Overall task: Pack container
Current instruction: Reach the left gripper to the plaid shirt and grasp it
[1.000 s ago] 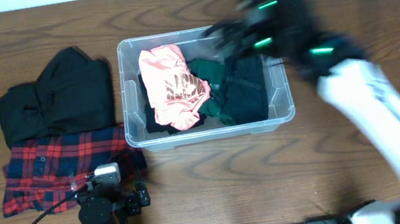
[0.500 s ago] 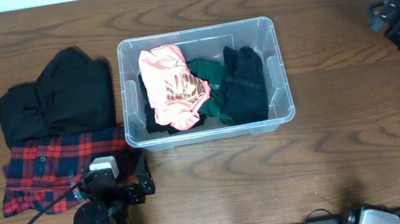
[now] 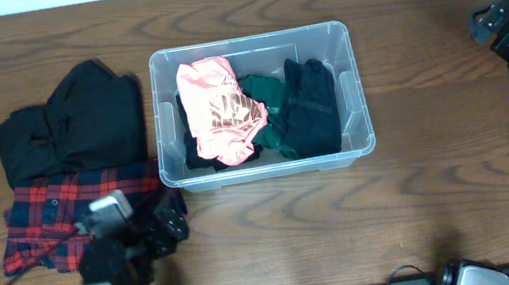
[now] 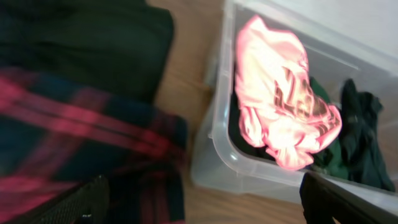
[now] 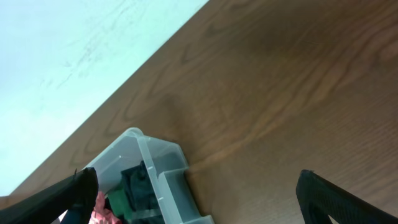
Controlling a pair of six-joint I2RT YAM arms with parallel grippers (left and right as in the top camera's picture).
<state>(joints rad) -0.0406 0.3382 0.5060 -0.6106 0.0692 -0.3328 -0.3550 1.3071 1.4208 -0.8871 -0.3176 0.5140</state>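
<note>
One clear plastic container (image 3: 163,126) sits near the middle of the brown wooden tabletop (image 3: 426,208), a little toward the far side. It has no lid on. Inside it is a crumpled pink top (image 3: 219,107) on the left side. A bit of black cloth (image 3: 205,162) peeks out from under the pink top. Next to the pink top, in the middle, is a green cloth (image 3: 268,110). On the right side of the container lies a dark cloth (image 3: 311,104), touching the green one.

Just left of the container, on the tabletop, is a pile of black clothes (image 3: 74,119). In front of that pile, touching it, lies a red and black checked shirt (image 3: 53,213).

The left hand (image 3: 167,221) is over the right edge of the checked shirt, near the front left corner of the container. In the left wrist view its two fingers (image 4: 87,202) show at the bottom corners, far apart, with nothing between them. So this hand is spread wide and holds nothing.

The right hand (image 3: 497,20) is well away from the container, out by the right edge of the tabletop. In the right wrist view its fingers (image 5: 65,190) are also far apart and hold nothing. That view shows only one end of the container, low on the left.
</note>
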